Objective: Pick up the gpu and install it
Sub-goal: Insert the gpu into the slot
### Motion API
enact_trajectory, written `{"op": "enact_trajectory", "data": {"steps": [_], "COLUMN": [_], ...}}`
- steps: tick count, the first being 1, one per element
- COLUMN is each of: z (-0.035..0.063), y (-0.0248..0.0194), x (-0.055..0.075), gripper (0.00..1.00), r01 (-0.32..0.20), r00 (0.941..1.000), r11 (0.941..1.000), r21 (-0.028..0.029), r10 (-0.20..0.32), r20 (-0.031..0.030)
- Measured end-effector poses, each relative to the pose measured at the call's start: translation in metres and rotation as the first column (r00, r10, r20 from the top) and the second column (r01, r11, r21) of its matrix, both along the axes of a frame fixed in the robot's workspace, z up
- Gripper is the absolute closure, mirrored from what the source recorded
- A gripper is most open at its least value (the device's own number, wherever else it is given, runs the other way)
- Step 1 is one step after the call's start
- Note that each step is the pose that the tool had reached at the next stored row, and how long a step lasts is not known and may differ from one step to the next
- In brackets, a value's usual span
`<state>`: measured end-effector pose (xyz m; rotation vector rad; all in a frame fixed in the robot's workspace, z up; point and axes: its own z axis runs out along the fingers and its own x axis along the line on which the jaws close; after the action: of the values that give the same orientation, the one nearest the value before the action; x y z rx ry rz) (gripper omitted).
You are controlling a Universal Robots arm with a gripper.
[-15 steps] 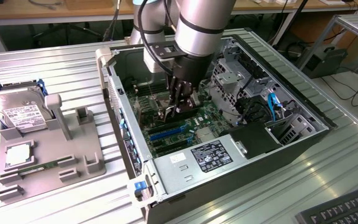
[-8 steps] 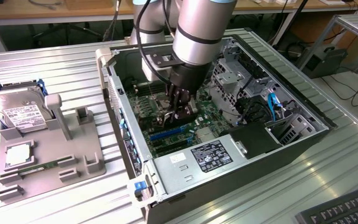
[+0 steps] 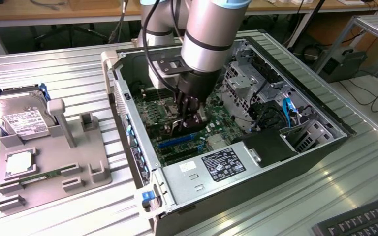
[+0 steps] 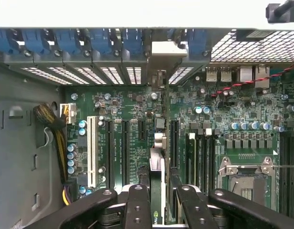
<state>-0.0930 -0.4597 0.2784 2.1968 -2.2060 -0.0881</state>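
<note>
My gripper (image 3: 185,124) is down inside the open computer case (image 3: 300,93), low over the green motherboard (image 3: 212,129). In the wrist view the gpu (image 4: 157,164) appears edge-on as a thin dark card running away from the camera between the two black fingers (image 4: 137,205). The gripper (image 4: 161,193) is shut on it. The card's pale metal bracket (image 4: 168,49) is at the case's rear slot openings, beside the blue slot clips (image 4: 99,40). The card stands upright over the black expansion slots (image 4: 174,138). Whether its edge sits in a slot is hidden.
A grey fixture (image 3: 57,157) on the exterior view's left carries a silver hard drive (image 3: 21,118), a processor chip (image 3: 18,164) and a green memory stick (image 3: 41,175). The power supply (image 3: 222,164) and drive cage (image 3: 241,83) crowd the case. A keyboard (image 3: 366,221) lies nearby.
</note>
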Motion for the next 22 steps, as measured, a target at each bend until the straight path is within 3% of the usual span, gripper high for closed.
{"op": "enact_trajectory", "data": {"steps": [6,12,19,22], "z": [-0.0054,-0.0088,-0.0117,-0.0125], "y": [-0.0005,-0.0038,-0.0037,-0.0038], "x": [-0.001,-0.002,-0.002,-0.002], "gripper": [0.74,0.74,0.74,0.74], "r01": [0.0,0.002,0.003,0.004], "r00": [1.0,1.0,1.0,1.0], "r11": [1.0,1.0,0.9999,0.9999], "r21": [0.0019,0.0027,0.0127,0.0137], "r10": [0.0,-0.002,-0.003,-0.004], "r20": [-0.0001,0.0001,0.0,0.0]}}
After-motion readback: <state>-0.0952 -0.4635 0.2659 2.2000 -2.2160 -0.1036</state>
